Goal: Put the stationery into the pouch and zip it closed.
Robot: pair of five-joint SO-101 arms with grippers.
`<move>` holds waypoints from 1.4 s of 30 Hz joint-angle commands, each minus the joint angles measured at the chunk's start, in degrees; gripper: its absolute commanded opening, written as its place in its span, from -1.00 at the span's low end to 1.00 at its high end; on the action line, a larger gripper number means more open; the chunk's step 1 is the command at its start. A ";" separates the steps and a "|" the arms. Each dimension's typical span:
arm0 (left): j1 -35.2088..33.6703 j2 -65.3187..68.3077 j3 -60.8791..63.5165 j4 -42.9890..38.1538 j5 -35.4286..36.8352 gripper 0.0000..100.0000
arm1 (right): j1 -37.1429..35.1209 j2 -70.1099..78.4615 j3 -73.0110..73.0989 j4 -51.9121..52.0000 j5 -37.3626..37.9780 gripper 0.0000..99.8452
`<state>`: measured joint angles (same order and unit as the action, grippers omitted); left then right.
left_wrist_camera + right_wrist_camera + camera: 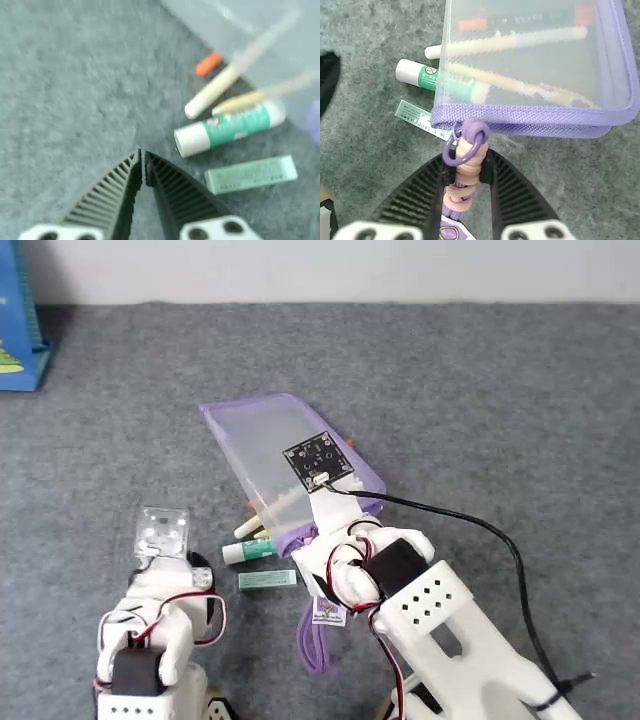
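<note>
Your high camera looks steeply down on the grey carpeted table (480, 390) from above both arms. Each wrist camera sits close, aimed past the left gripper (143, 156) or right gripper (466, 156). All three views share the green-and-white glue stick (247, 551) beside the translucent purple-edged pouch (260, 435).

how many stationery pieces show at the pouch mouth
5: orange-tipped pen, cream pen, pencil, glue stick, all partly behind the pouch; eraser just outside. More may be hidden.
</note>
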<state>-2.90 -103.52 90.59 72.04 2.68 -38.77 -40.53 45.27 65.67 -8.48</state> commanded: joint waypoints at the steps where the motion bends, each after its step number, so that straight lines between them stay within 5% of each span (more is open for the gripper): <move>1: -2.55 -0.79 -6.29 -0.18 -0.35 -0.97 | 0.13 -1.80 -0.53 -1.36 -0.62 -0.98; 8: 4.13 -0.79 -11.82 1.14 -0.35 -0.92 | 0.13 -1.80 -0.70 -1.71 -0.62 -0.98; 16: 12.92 -0.79 -10.07 1.14 0.09 -0.53 | -0.04 -4.88 -1.76 -1.71 -1.58 -0.98; 23: 19.78 -0.79 -9.89 0.70 1.85 -0.52 | -0.22 -13.67 -0.53 -1.19 -2.99 -0.98; 32: 20.13 -0.79 -5.58 -10.29 3.69 -0.52 | -0.31 -16.48 2.55 -1.54 -2.99 -0.98; 42: 20.13 -0.70 -4.62 -12.22 3.69 -0.52 | -4.44 -16.57 4.66 -1.45 -2.99 -0.98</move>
<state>17.05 -103.52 85.76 61.67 5.67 -41.76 -55.65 50.37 65.14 -10.95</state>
